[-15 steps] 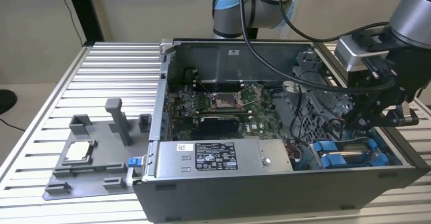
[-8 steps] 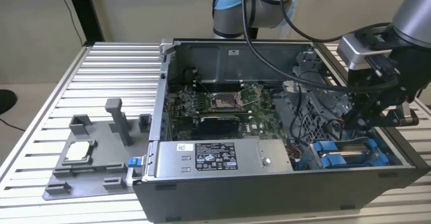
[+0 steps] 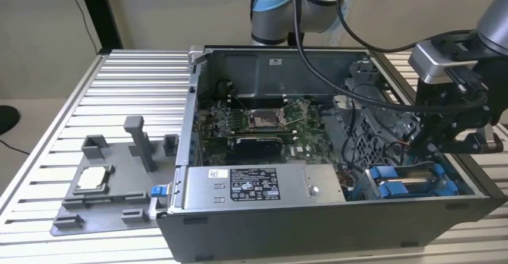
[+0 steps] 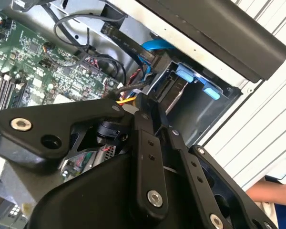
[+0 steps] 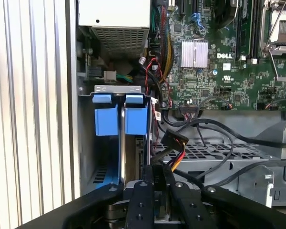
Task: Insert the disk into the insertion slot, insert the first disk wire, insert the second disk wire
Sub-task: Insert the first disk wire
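Disk (image 5: pixel 118 120) sits in the insertion slot (image 5: pixel 115 89) (blue caddy tabs showing). Fingers (image 5: pixel 142 198) pinched close, seemingly clamped on the disk wire (image 5: pixel 174 141) just beside it. I'd square the plug to the drive's port, push straight, keep loose cables (image 5: pixel 267 140) out of the way.

From the exterior view I see a plain beige wall (image 3: pixel 159 8) across the upper frame, a black post (image 3: pixel 106 14) upper left, and a ribbed aluminium table (image 3: pixel 135 79) below.
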Available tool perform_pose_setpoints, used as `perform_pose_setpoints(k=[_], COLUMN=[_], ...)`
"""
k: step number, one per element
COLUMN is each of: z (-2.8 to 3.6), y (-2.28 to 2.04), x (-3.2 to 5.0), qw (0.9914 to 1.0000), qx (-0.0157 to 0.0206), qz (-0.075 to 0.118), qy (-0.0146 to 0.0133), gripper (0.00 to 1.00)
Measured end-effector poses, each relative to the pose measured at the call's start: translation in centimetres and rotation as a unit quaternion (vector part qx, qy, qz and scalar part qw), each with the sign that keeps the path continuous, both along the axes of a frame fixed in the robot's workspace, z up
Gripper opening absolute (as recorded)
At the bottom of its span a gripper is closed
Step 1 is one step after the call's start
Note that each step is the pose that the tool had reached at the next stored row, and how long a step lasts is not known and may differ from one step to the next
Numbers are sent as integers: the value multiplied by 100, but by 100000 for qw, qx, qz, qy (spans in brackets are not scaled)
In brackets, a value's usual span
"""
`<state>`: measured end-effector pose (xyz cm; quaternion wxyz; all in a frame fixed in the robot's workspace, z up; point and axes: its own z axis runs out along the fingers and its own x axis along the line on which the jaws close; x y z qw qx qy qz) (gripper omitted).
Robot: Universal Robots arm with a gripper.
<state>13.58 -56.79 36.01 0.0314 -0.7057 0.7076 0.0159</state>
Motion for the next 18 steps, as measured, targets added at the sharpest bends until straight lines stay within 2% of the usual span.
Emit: perform_pose_setpoints(k=[3,11,12,15,17,18], z=[0,0,0,0,0,0], y=[-21,-22,-23,-22,-22,-22], x=[35,44,51,71,75,79], qw=[100000,100000,99999,99996,99994,99991], qx=[-5,-1,-8,-39,-53,-94], qz=[-1,6,11,5,2,3], qy=[255,265,357,918,1124,1359], gripper=[0,0,0,0,0,0])
